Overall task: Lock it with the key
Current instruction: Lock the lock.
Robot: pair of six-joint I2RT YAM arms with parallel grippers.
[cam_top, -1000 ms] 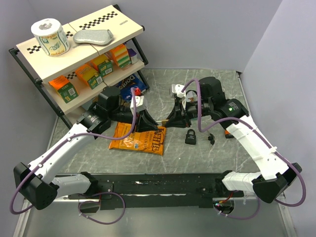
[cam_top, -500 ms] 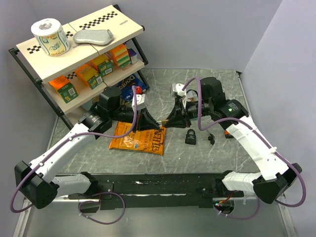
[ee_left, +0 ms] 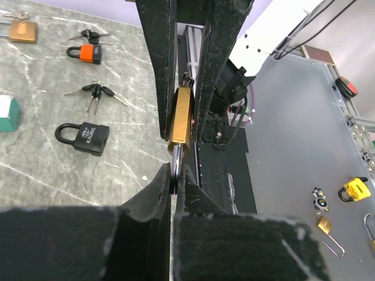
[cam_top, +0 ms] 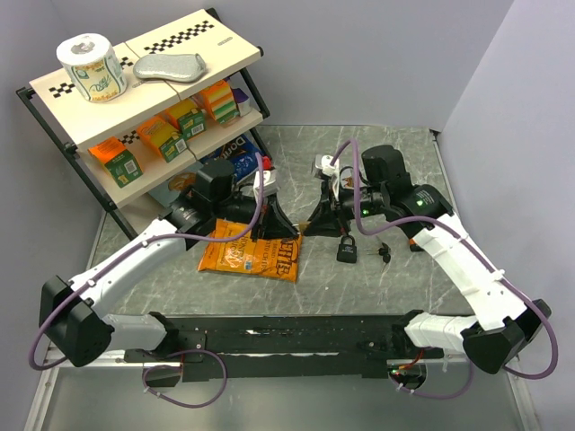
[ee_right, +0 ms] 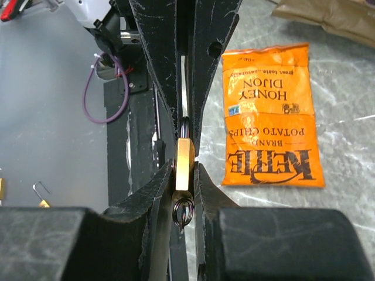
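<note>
A brass padlock (ee_right: 184, 161) is clamped edge-on between the fingers of my right gripper (ee_right: 185, 170), held above the table. A small wire ring (ee_right: 183, 211) hangs at the padlock's near end. My left gripper (ee_left: 174, 171) is shut on the silver shackle of the same padlock (ee_left: 180, 117). In the top view the left gripper (cam_top: 289, 226) and right gripper (cam_top: 312, 224) meet tip to tip over the table's middle. The padlock is hidden between them there.
An orange chips bag (cam_top: 252, 253) lies under the left gripper. A black padlock (cam_top: 347, 250), a bunch of keys (cam_top: 382, 253) and an orange padlock (ee_left: 88, 52) lie on the table below the right arm. A shelf with boxes (cam_top: 135, 117) stands at the back left.
My left arm has moved right and its wrist has turned, closing the gap to the right gripper. The right gripper has shifted slightly with the padlock still in it.
</note>
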